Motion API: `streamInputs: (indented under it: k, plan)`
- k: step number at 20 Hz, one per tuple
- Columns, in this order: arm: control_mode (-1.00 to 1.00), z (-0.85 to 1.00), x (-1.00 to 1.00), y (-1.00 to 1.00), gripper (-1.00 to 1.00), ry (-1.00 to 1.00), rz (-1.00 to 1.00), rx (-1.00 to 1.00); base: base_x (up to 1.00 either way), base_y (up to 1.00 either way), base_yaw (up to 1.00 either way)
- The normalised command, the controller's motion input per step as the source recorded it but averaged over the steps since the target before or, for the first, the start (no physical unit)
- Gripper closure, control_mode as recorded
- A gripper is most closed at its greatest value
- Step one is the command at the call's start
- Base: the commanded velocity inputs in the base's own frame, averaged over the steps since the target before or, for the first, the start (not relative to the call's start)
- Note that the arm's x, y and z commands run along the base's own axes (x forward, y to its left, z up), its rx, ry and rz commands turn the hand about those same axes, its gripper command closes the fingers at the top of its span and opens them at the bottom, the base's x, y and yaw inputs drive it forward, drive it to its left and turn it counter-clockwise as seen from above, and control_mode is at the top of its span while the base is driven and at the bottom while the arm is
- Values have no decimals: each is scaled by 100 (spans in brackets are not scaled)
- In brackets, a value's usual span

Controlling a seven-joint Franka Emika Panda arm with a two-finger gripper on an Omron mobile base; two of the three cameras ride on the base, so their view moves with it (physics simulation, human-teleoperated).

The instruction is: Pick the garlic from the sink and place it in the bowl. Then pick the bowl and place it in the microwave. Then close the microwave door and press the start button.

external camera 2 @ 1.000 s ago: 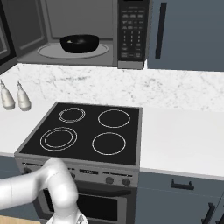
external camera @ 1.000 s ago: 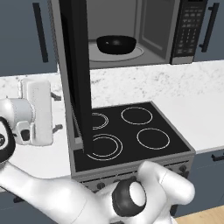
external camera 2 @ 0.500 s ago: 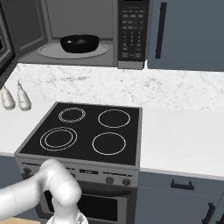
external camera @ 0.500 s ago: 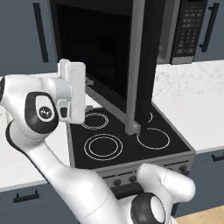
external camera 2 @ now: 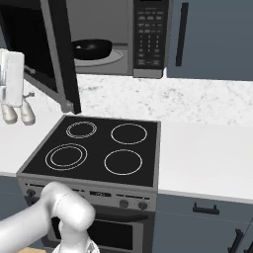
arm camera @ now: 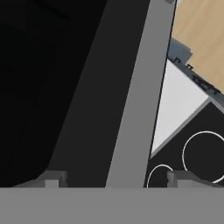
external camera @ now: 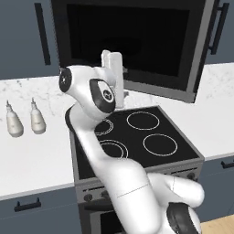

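Hand [arm camera: 113, 178] open, fingertips [arm camera: 52, 178] wide apart, gripping nothing, pressed close against door [external camera: 137, 45]. Door swung part-way, not shut. Bowl [external camera 2: 92, 48] sits inside microwave [external camera 2: 148, 39], on pale floor. Keypad [external camera 2: 149, 34] right of cavity. Stove [external camera 2: 99, 148] below; two bottles [external camera: 23, 119] on worktop [external camera 2: 207, 153].

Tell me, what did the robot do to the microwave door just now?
The microwave door swung further toward closed as the arm pushed it; it is about halfway now. The gripper, jaws open, rose from beside the stove to press against the door, holding nothing. The bowl stayed inside the microwave.
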Motion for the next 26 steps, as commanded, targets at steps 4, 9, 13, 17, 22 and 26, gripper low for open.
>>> streamInputs:
  k: [4, 9, 13, 17, 22, 26]
  plan:
    - [-100, 50, 100, -100, -100, 0, 15, 0, 0, 0, 0]
    - [-100, 36, 100, -85, -100, 0, 17, 0, 0, 0, 0]
    - [-100, 1, 64, -53, -100, 0, 24, 0, 0, 0, 0]
    - [-100, -2, 28, -34, -100, 0, 27, 0, 0, 0, 0]
    - [-100, -1, 1, -24, -100, 0, 23, 0, 0, 0, 0]
    - [-100, -1, 17, -2, -100, 1, 11, 0, 0, 0, 0]
